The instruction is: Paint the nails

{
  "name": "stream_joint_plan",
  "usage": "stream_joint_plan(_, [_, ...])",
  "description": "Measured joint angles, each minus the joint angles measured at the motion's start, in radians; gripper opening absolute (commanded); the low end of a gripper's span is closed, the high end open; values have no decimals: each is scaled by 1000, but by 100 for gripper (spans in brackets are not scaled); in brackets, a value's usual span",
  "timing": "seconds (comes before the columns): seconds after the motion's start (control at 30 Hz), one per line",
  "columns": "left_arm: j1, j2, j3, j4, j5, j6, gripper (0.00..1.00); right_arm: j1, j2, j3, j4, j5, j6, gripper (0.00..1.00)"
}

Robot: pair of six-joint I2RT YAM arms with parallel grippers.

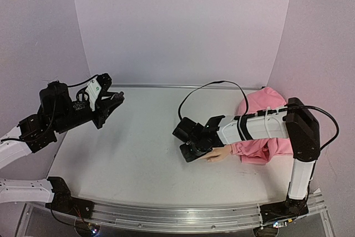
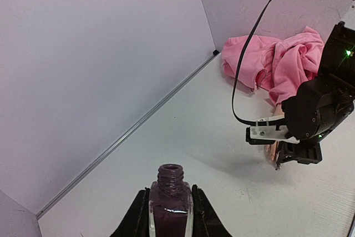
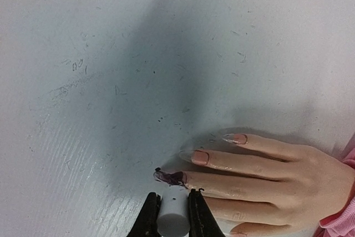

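At the near edge of the table (image 1: 133, 159) the 2 arm bases sit at 7 and 5 o'clock in the top view. The right gripper (image 3: 172, 197) is low over the table at about 4 o'clock from its centre. Its fingers stand narrow, clamped on a white cap (image 3: 172, 219). I cannot make out a brush under the cap.

The mannequin hand (image 3: 272, 178) lies flat on the table just under this gripper, and in the right wrist view its fingers point to 9 o'clock. The nails (image 3: 199, 157) sit at the fingertips, and 3 of them show clearly. 1 nail is coated dark purple and lies at 12 o'clock from the cap, just beyond it. The 2 nails farther on are pale. A pink sleeve (image 1: 266, 137) is bunched at the wrist, at 3 o'clock on the table.

The left gripper (image 1: 113, 99) hangs raised above the table's far left corner, at 10 o'clock, well apart from the hand. Its fingers are closed tight on an upright, uncapped bottle (image 2: 170, 206) of dark purple polish. Pale walls (image 1: 183, 26) rise behind the table.
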Motion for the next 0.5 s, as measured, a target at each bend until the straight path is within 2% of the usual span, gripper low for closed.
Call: stream_joint_plan(0.5, [0,0,0,0,0,0,0,0,22,2,23,-25,-8,0])
